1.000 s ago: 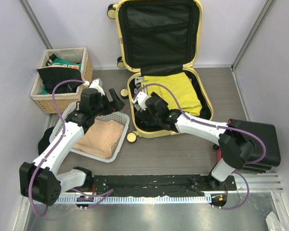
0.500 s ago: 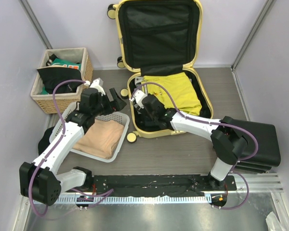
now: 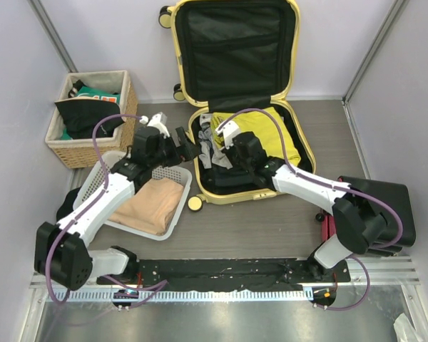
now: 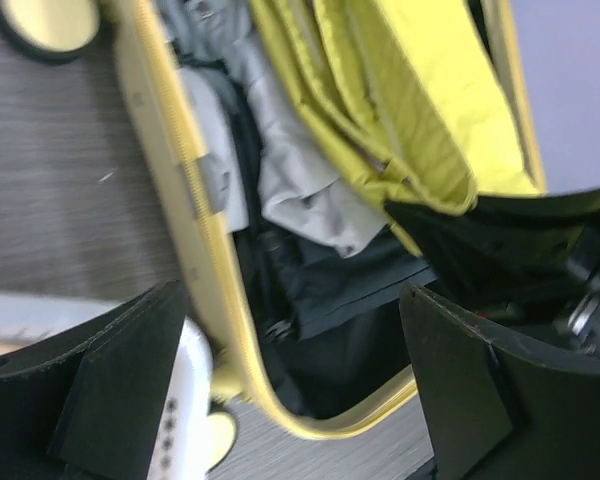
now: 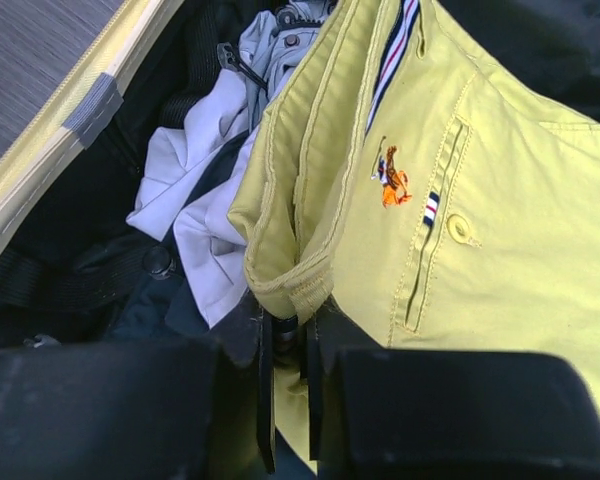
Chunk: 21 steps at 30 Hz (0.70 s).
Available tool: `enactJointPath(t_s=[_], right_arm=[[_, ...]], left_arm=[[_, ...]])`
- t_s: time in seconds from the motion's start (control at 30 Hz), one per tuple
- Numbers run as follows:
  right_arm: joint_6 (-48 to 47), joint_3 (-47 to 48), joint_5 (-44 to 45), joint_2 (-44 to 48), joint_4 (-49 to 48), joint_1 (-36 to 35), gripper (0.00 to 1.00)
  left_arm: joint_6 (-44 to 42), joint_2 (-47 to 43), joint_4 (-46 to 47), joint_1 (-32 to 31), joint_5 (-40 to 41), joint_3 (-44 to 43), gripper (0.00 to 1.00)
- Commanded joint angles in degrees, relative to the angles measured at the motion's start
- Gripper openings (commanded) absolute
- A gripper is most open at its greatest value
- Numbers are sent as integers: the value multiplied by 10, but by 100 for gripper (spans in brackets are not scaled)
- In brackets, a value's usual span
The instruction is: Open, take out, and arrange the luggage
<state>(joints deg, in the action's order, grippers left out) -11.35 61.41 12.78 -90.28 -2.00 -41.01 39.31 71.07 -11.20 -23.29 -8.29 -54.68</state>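
The pale-yellow luggage (image 3: 235,50) lies open at the back of the table, lid upright, its rim (image 4: 165,150) also showing in the left wrist view. In the lower shell lie a folded yellow garment (image 3: 271,132) and a grey-white one (image 3: 205,146) over dark clothes. My right gripper (image 3: 232,146) is inside the shell, shut on the yellow garment's (image 5: 500,180) hemmed edge, which bunches between the jaws (image 5: 288,325). My left gripper (image 3: 182,142) hovers open just left of the luggage's rim; its fingers (image 4: 300,370) straddle the near left corner and hold nothing.
A wicker basket (image 3: 93,153) with dark and green clothes stands at the back left. A white laundry basket (image 3: 100,178) holding a beige cloth (image 3: 153,203) sits under my left arm. A black hard case (image 3: 385,206) stands at the right. Grey walls close in on both sides.
My right gripper has closed on the yellow garment's edge and shifted slightly back and right. My left gripper has moved right and back, toward the luggage's rim.
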Motion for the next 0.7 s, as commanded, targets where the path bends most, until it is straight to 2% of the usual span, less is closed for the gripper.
enactJointPath(t_s=[0.0,0.17,0.33,0.67], right_arm=[[34,-44,-2,83,-96,5,1],[57,-120,0,156,-161,5,1],[80,-160,-1,193,-182,5,1],[88,-179,-10,220,-174,5,1]], left_arm=[[59,40,109,-21,-10,-46,92],[143,134,220,-26,-25,-61,93],[233,225,317,-42,-73,-95,92],[272,332,360,-88,-84,-152,92]])
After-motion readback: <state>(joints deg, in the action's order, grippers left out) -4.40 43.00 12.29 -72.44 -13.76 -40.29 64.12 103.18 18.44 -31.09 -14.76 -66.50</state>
